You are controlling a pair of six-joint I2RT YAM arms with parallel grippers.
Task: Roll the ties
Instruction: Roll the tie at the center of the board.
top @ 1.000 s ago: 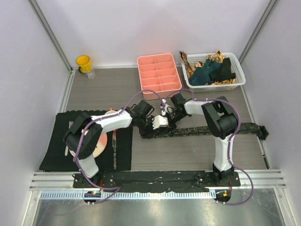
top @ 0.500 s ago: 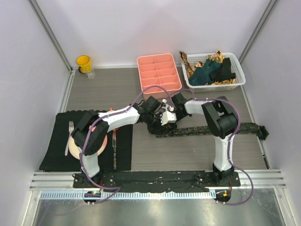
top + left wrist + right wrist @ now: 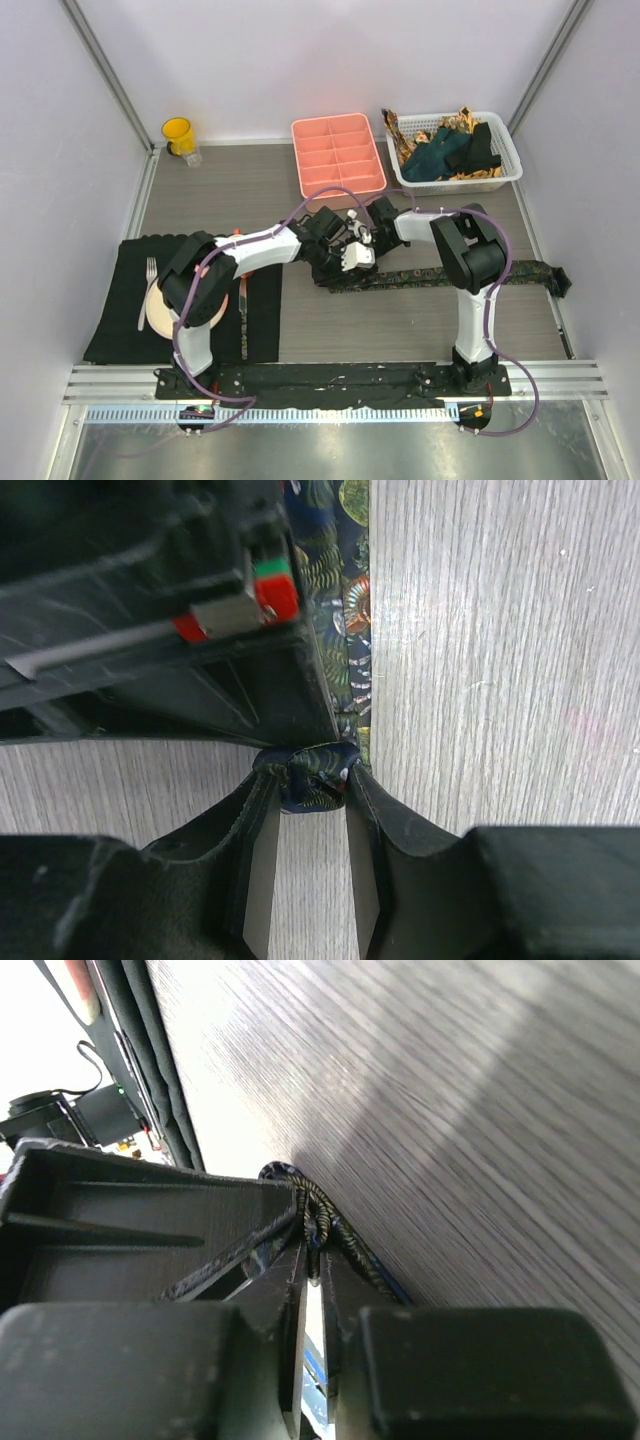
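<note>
A dark patterned tie (image 3: 430,276) lies across the table, its left end wound into a small roll (image 3: 308,777). My left gripper (image 3: 338,270) (image 3: 305,780) is shut on that roll, its fingertips pinching it from both sides. My right gripper (image 3: 350,262) (image 3: 313,1250) meets it from the other side. Its narrow-set tips hold folds of the same tie (image 3: 318,1215). In the left wrist view the right gripper's black body (image 3: 190,670) covers part of the tie. More ties (image 3: 450,150), teal, black and gold-brown, are heaped in the white basket (image 3: 512,168).
A pink divided tray (image 3: 338,155) stands just behind the grippers. At the back left is a yellow cup (image 3: 179,135). On the near left lies a black placemat (image 3: 115,320) bearing a plate (image 3: 158,312) and fork (image 3: 147,290). The tie's far end (image 3: 556,280) reaches the right wall.
My left arm has swung right to meet the right gripper and narrowed its jaws onto the tie's rolled end. The roll has shifted slightly right. The right gripper's jaws have eased a little.
</note>
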